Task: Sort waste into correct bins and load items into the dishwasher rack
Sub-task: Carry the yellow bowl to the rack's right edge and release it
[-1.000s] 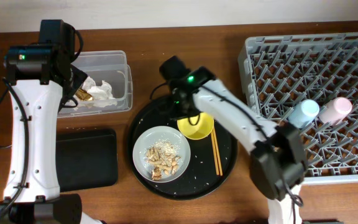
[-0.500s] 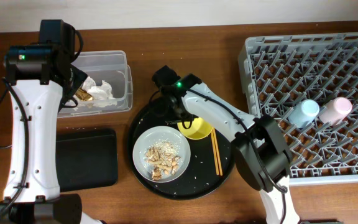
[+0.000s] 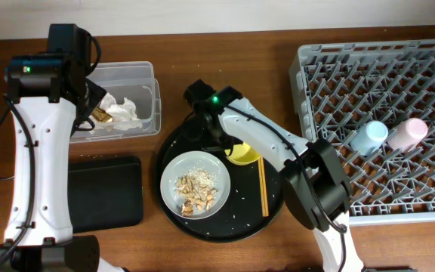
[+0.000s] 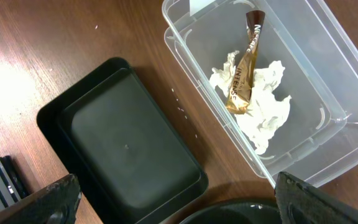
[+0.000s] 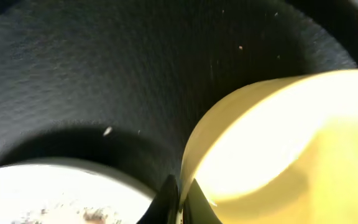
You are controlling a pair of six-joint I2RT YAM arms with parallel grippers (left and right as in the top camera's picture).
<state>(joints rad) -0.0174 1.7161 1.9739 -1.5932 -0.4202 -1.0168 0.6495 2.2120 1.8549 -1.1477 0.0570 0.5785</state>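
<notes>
Overhead, the grey dishwasher rack stands well right of the round black tray, which carries the pale grey bowl of scraps and, just beside it, the small yellow bowl. The right wrist view shows the right gripper with its jaws pinched on that bowl's thin rim. The bowl looks light, stiff and slick, so a deep rim bite suits it, while the left gripper hangs with its jaws spread and empty.
</notes>
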